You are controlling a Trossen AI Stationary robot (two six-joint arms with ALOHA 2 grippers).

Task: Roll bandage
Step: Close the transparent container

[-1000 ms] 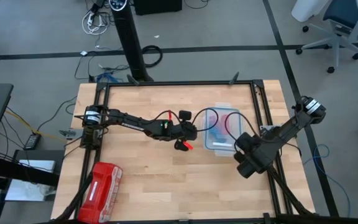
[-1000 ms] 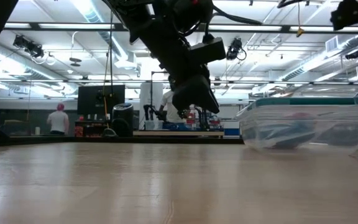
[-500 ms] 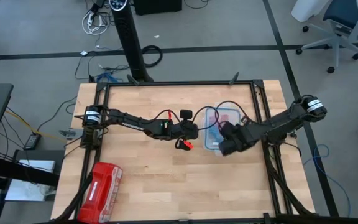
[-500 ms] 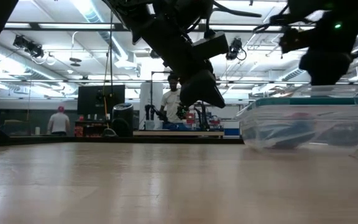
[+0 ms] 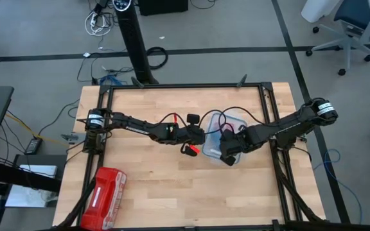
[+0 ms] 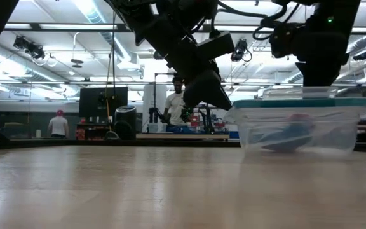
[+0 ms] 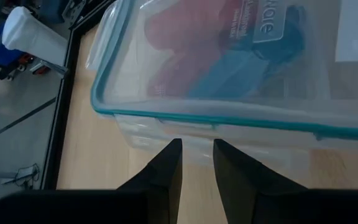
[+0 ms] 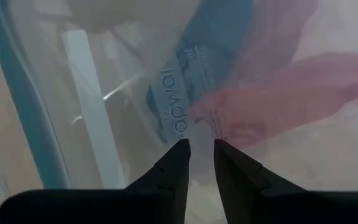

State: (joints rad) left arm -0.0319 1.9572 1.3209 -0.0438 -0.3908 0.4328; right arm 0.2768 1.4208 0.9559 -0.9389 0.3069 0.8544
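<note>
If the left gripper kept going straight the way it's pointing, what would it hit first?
Most likely the side wall of the clear lidded box, just under its teal-rimmed lid. The left gripper points straight at it, with only bare table between.

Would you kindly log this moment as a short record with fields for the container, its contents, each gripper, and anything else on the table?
container: clear lidded plastic container with teal-rimmed lid, on the table's right half
contents: blue bandage and red-pink fabric, seen through the lid
lid: on
left gripper: fingers narrowly apart, holding nothing, just beside the container's wall
right gripper: fingers narrowly apart, holding nothing, right over the lid
other: red zip pouch at the table's near-left corner
</note>
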